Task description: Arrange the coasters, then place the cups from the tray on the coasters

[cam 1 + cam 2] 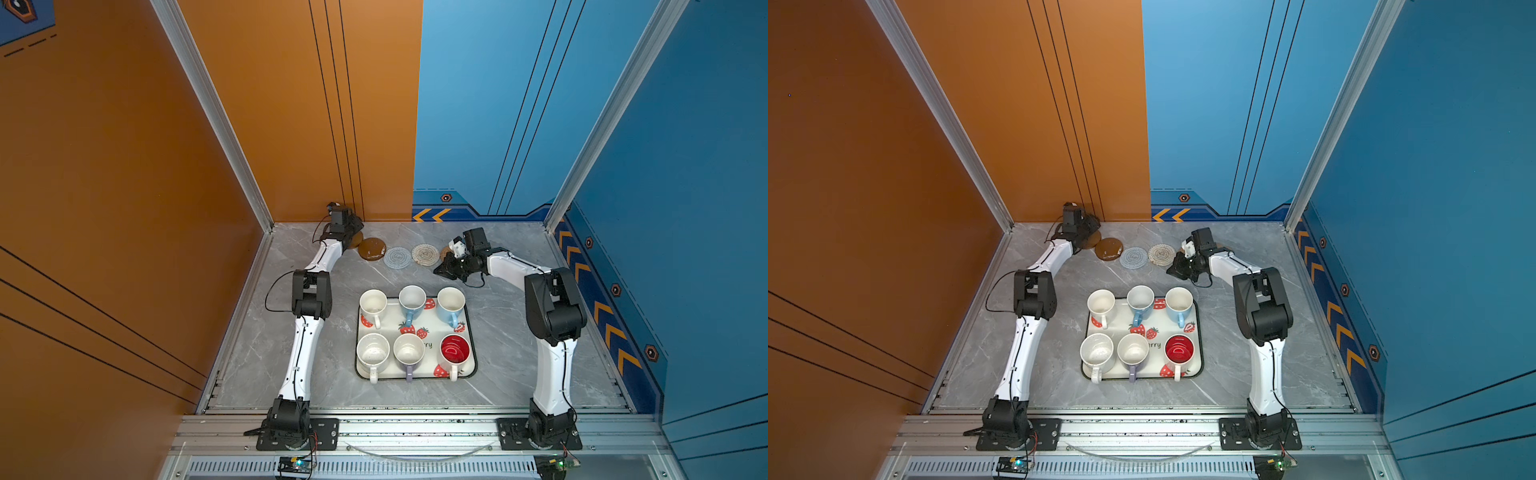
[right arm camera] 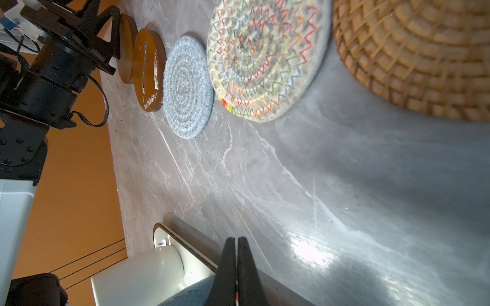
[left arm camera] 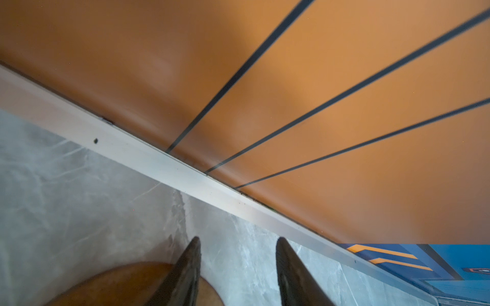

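Tabletop (image 1: 507, 374): the tray (image 1: 432, 322) carries all six cups (image 1: 373, 302). The coasters (image 1: 397, 257) lie in a row beyond its far edge, so arranging looks nearly done. Left end effector (image 3: 237, 241), fingers apart, hovers at the brown disc (image 3: 119, 286) past the tray's far-left corner. Right end effector (image 2: 236, 238) is closed, empty. Next, probably, a cup grasp.

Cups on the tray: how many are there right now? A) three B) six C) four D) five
B: in both top views six cups stand on the tray, and none is on the coasters.
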Available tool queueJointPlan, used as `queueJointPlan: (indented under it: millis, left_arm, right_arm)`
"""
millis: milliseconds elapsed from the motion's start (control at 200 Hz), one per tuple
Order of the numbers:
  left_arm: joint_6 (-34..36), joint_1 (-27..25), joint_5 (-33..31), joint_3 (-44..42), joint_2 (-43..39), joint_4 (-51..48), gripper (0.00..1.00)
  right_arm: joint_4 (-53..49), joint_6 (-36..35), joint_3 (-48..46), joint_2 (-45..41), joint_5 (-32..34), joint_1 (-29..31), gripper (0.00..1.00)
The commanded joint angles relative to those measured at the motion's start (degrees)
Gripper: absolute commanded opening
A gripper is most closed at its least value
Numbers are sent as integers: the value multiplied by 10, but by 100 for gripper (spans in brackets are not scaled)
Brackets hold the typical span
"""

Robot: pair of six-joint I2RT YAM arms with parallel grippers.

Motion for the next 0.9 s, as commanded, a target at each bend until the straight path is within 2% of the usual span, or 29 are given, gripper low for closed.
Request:
queueJointPlan:
  millis: [0,521,751,896]
  left_arm:
    - [24,11,8,5,2,-138,48]
    - [131,19,-19,21,-23,-319,49]
    - [153,19,-34,12,-57,-326,48]
    - [164,19,-36,22,-86,-326,48]
  right_arm:
    - [0,5,9,1,-9,3,0]
    - [3,3,5,-3,-12,3,0]
    - [2,2,20,0,-14,2,0]
    - [-1,3,60,12,-19,1,0]
